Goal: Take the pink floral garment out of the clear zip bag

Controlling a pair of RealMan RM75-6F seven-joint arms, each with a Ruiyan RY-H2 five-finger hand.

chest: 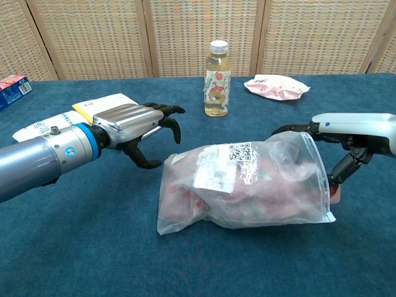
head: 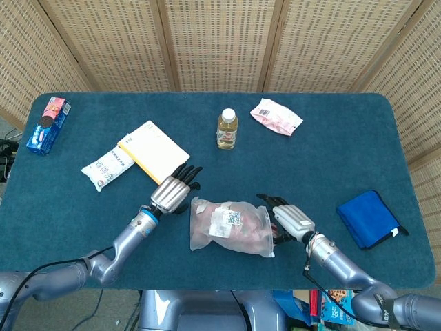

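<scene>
The clear zip bag (head: pixel 231 227) (chest: pixel 247 185) lies flat near the table's front edge, a white label with a QR code on top. The pink floral garment (chest: pixel 272 189) shows through the plastic, bunched inside. My left hand (head: pixel 176 189) (chest: pixel 139 133) hovers just left of the bag with its fingers curled apart, holding nothing and not touching the bag. My right hand (head: pixel 289 219) (chest: pixel 346 145) is at the bag's right end. Its fingers (chest: pixel 296 129) reach over the top edge and its thumb drops beside the end seam. They grip the plastic.
A drink bottle (head: pixel 227 129) (chest: pixel 217 79) stands behind the bag, with a pink snack packet (head: pixel 275 117) to its right. A yellow booklet (head: pixel 153 150) and white packet (head: pixel 108 167) lie behind my left hand. A blue box (head: pixel 48 124) sits far left and a blue cloth (head: pixel 368 218) far right.
</scene>
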